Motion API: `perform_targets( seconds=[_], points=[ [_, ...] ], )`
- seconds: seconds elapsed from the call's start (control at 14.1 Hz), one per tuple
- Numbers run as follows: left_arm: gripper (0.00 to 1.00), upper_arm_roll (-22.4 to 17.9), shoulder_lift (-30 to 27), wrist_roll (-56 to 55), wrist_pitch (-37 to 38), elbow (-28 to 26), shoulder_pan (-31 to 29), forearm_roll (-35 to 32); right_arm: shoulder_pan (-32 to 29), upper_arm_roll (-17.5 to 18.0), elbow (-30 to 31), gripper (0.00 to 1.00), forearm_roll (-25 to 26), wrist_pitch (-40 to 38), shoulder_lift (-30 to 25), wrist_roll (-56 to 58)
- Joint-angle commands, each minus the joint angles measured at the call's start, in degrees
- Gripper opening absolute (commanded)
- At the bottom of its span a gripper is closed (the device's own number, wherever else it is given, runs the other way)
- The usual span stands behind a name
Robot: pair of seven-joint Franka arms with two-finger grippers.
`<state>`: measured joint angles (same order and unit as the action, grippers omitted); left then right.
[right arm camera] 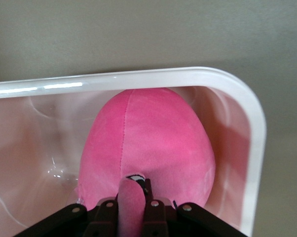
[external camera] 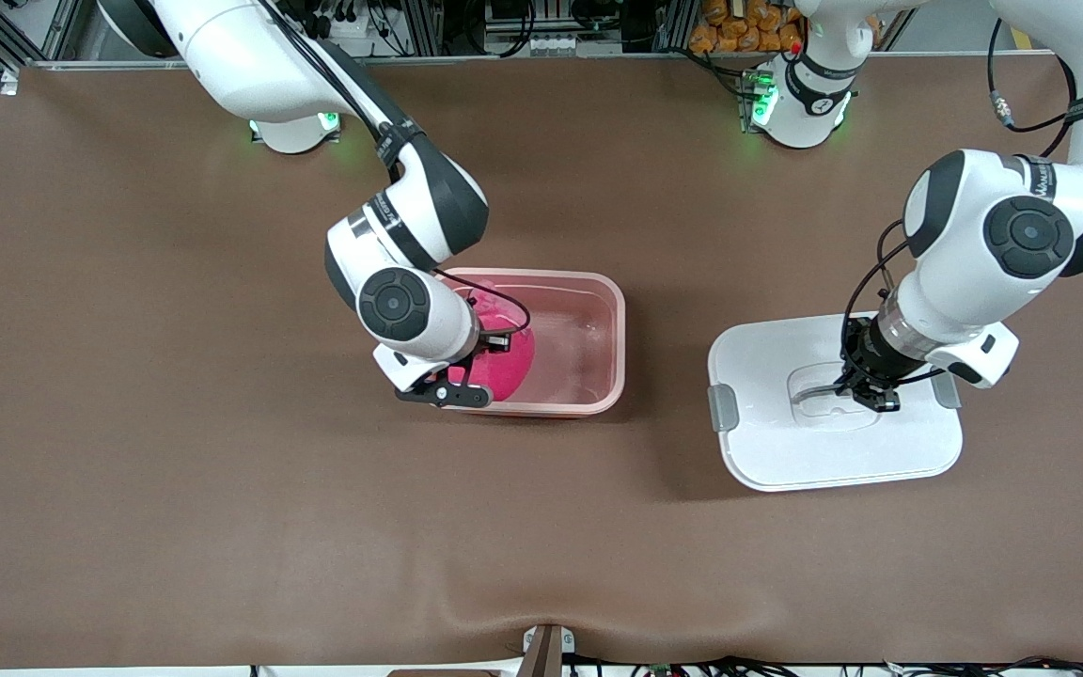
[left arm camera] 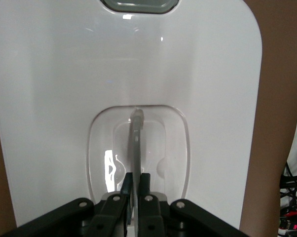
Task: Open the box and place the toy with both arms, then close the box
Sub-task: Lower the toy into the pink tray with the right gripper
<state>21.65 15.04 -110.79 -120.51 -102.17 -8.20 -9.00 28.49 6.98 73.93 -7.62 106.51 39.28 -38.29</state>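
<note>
At frame centre, the right gripper (external camera: 488, 350) hangs in the open box (external camera: 598, 310), jaws clamped on the toy (external camera: 513, 367). Lower right above the counter (external camera: 222, 527), the left gripper (external camera: 866, 395) pinches the lid (external camera: 786, 451) by its handle (left arm camera: 136, 148).

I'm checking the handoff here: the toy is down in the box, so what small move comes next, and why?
Probably the right gripper should open and let go: it is shut on the toy, which is already inside the box. The left gripper holds the lid by its handle.
</note>
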Motion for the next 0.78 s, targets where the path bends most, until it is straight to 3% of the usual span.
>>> perform_targets(
  seconds=[0.0,0.71],
  points=[
    [0.0,0.1,-0.5,1.2,0.8,0.6,0.7,-1.6,1.6,-0.6,-0.7,0.0,0.9,2.5,1.1,-4.1],
    [0.0,0.3,0.1,2.2,0.8,0.9,4.8,-0.9,7.3,-0.6,-0.7,0.0,1.4,16.3,6.4,-18.7]
  ],
)
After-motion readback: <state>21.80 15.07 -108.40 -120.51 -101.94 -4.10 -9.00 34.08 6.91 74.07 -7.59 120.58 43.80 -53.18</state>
